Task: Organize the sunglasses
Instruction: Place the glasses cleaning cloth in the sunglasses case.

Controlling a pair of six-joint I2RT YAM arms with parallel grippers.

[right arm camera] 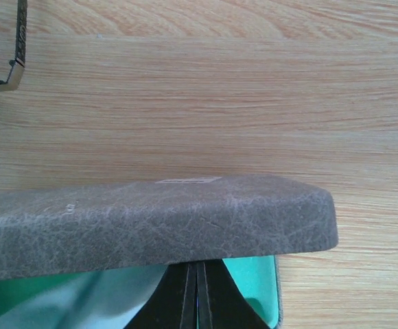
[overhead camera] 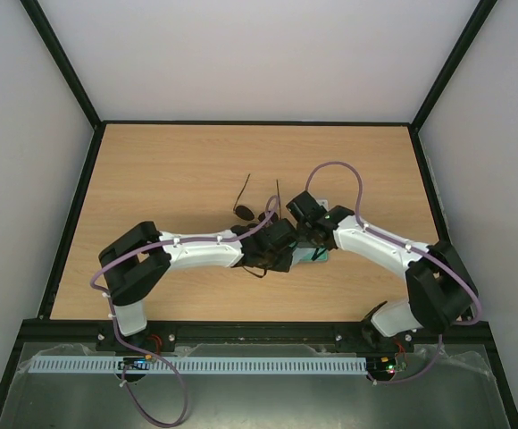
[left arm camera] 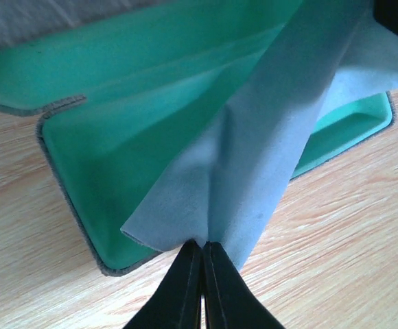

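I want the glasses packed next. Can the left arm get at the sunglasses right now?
Probably not yet: the left gripper is shut on the blue cloth over the open case. The sunglasses lie just beyond, uncovered.

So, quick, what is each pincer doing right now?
Left pincer: closed, pinching the light blue cloth.
Right pincer: closed; tips hidden under the grey case lid, so a grip cannot be told.

I count one pair of sunglasses point(overhead camera: 250, 212), one grey case point(right arm camera: 151, 219), one pale blue cloth point(left arm camera: 274, 137), one wooden table point(overhead camera: 152, 161), and two robot arms: left arm point(overhead camera: 196, 251), right arm point(overhead camera: 375, 243).
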